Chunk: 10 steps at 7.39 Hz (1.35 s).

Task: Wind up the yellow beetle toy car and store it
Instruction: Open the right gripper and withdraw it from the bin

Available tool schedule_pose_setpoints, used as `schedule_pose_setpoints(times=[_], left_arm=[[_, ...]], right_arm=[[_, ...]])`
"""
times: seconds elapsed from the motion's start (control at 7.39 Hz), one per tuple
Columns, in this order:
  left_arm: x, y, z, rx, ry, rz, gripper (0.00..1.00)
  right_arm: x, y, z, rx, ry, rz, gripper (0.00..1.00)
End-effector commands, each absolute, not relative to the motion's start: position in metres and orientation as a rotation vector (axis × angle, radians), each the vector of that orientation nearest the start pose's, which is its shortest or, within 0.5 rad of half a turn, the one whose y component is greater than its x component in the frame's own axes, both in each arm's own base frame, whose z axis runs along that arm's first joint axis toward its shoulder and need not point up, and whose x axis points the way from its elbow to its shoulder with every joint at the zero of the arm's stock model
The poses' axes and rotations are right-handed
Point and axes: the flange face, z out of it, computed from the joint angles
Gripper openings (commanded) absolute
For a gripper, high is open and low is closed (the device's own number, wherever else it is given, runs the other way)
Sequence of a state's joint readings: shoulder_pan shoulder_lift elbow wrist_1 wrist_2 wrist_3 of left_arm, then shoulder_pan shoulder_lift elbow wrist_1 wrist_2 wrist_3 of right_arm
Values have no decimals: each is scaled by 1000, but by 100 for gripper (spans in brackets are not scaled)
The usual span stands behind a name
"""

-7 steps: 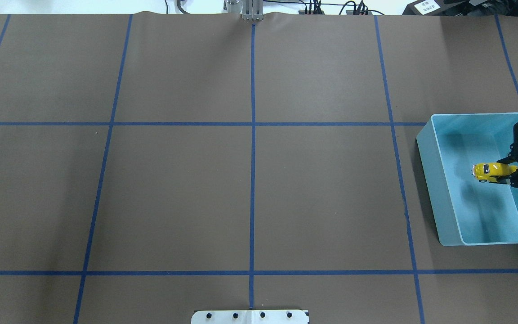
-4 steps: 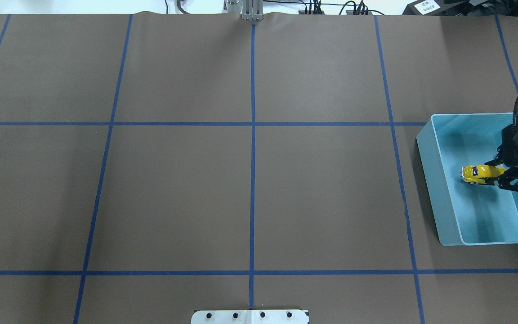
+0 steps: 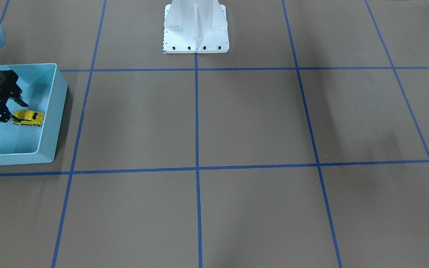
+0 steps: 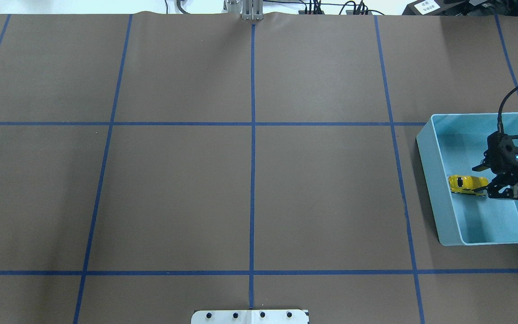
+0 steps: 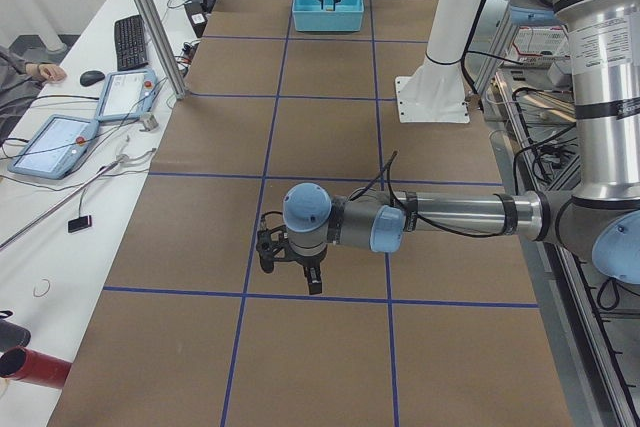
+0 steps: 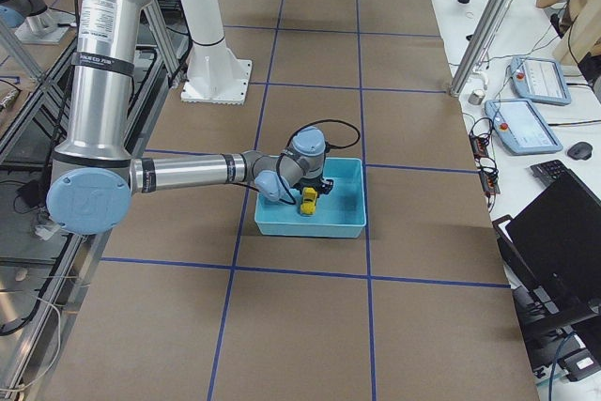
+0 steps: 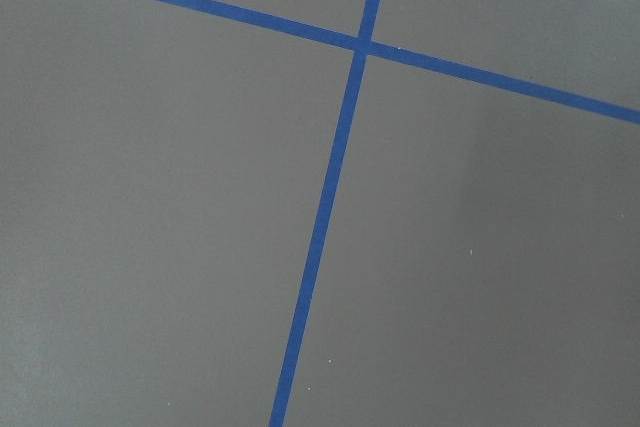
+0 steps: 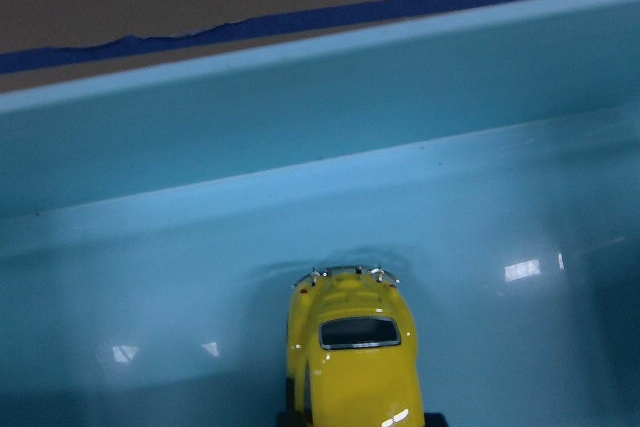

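The yellow beetle toy car is low inside the blue bin, close to the wall nearest the table's middle. My right gripper is opening at its rear end. The front-facing view shows the yellow beetle toy car level, with the right gripper behind it. In the right wrist view the car points at the bin wall. My left gripper hovers over bare table far from the bin; it is open.
The bin stands at the table's right end. Blue tape lines grid the brown table cover. The white arm pedestal stands at the robot's side of the table. A person's hand, tablets and a keyboard lie on a side desk.
My right gripper has carried the car lower into the bin and toward the wall nearest the table's middle. The grip on the car is opening.
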<state>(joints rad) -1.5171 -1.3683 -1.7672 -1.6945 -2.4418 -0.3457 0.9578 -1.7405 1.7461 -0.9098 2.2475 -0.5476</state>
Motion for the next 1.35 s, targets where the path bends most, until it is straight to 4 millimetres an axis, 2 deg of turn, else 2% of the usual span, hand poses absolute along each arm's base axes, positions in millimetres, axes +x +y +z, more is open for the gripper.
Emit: schedule_pose_setpoints(times=[0.0,0.14,0.27,0.54,0.81,1.08,1.22], left_arm=[[-35,-416,634,-58,870,-216,100],[-36,-416,635,-55,864,-212,100],[-38,-416,639,-48,828,-213,100],[-41,-417,641,-33,777,-213,100],[-40,-417,640,-33,777,-216,100],[-40,-418,639,-35,779,-221,100],[-39,-419,637,-28,780,-208,100]], right_arm=[[-168,-397,576,668,-766,-1257,100],[-138,-397,582,660,-808,-1199,100],[-93,-378,613,603,-840,-1093,100],[-13,-375,638,524,-854,-844,100],[72,-358,675,325,-829,-523,100],[119,-341,703,92,-825,-279,100],[144,-342,718,4,-854,-117,100]])
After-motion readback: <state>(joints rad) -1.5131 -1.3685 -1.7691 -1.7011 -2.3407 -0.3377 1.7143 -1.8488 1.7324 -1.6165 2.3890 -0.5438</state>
